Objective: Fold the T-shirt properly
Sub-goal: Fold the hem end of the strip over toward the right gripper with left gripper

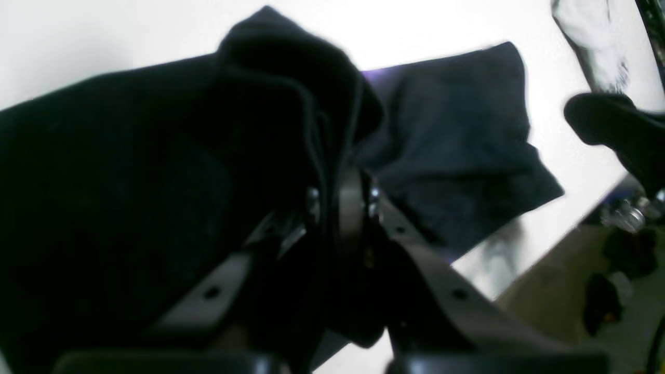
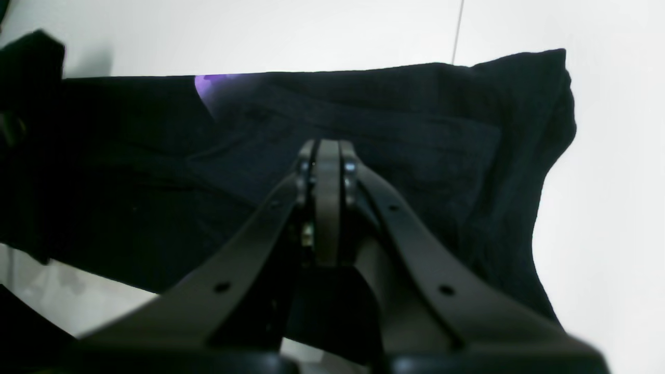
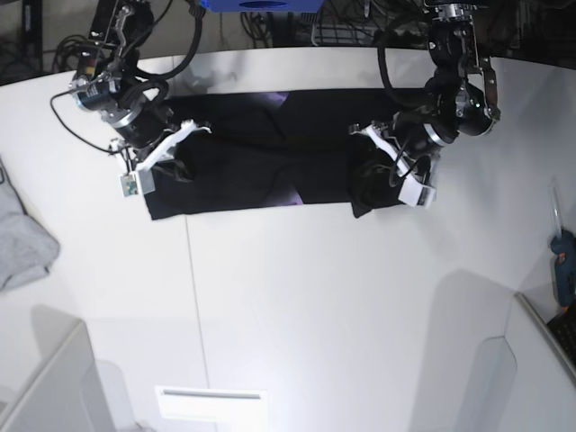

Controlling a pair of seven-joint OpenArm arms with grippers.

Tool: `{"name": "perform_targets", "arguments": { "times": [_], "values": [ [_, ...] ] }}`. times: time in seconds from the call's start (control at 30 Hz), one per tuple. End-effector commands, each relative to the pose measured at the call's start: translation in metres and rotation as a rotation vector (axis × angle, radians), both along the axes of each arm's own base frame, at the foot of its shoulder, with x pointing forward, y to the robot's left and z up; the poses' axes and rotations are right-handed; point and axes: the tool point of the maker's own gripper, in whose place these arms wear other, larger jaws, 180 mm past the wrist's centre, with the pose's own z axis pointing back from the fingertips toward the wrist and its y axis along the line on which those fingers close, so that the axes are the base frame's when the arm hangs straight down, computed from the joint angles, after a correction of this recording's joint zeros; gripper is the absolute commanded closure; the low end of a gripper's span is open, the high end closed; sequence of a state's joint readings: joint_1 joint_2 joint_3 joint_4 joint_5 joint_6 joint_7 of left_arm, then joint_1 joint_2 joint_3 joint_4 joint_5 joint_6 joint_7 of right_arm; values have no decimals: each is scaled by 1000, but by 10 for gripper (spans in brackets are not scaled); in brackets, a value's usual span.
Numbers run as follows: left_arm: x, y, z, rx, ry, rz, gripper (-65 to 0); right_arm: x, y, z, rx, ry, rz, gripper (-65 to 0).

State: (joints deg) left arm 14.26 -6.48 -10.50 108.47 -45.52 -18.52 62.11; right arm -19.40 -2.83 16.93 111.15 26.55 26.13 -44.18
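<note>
The black T-shirt (image 3: 270, 162) lies as a long folded strip across the back of the white table (image 3: 297, 297). Its purple print (image 2: 208, 85) shows at the strip's far edge. My left gripper (image 3: 376, 169), on the right in the base view, is shut on a bunched fold at that end of the T-shirt. In the left wrist view this gripper (image 1: 340, 195) pinches lifted black cloth, and the rest of the T-shirt (image 1: 457, 135) lies flat beyond. My right gripper (image 2: 327, 156) stands shut over the T-shirt (image 2: 415, 114) near its other end. No cloth shows between its tips.
A light grey garment (image 3: 18, 234) lies at the table's left edge. A blue tool (image 3: 562, 256) sits at the far right, by the table's curved edge. Cables and a blue box (image 3: 261, 4) crowd the back behind both arms.
</note>
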Motion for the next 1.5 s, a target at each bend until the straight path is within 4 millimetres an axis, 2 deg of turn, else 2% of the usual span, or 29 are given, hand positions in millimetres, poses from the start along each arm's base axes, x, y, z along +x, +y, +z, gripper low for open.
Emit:
{"name": "perform_targets", "arguments": {
  "times": [0.0,0.23,0.67,0.9,0.93,0.97,1.07,1.2,1.3,1.47],
  "values": [
    [5,-7,10,-34,-34,2,0,7,-2,11,7,-47,-6,0],
    [5,-25,12,-54,-31,-38,0,7,-2,11,7,-47,-6,0],
    [7,-25,12,-55,-32,-37,0,7,-1,11,8,-47,-7,0],
    [1,-22,-10,-63,40,-23,0,7,-1,11,8,-47,-7,0],
    [1,-22,-11,-64,41,-22,-30,7,-1,11,8,-47,-7,0],
    [1,-22,-11,-64,43,-22,-86,7,-1,11,8,-47,-7,0],
    [2,-22,-11,-64,40,-21,-290,7,-1,11,8,-47,-7,0],
    [3,-24,-9,-71,33,-21,-474,7,-1,11,9,-47,-7,0],
    [10,-34,-2,-98,16,-26,-538,8,-1,12,9,-49,-7,0],
    [9,-79,8,-129,-9,-160,-541,8,-1,12,10,-50,-7,0]
  ]
}}
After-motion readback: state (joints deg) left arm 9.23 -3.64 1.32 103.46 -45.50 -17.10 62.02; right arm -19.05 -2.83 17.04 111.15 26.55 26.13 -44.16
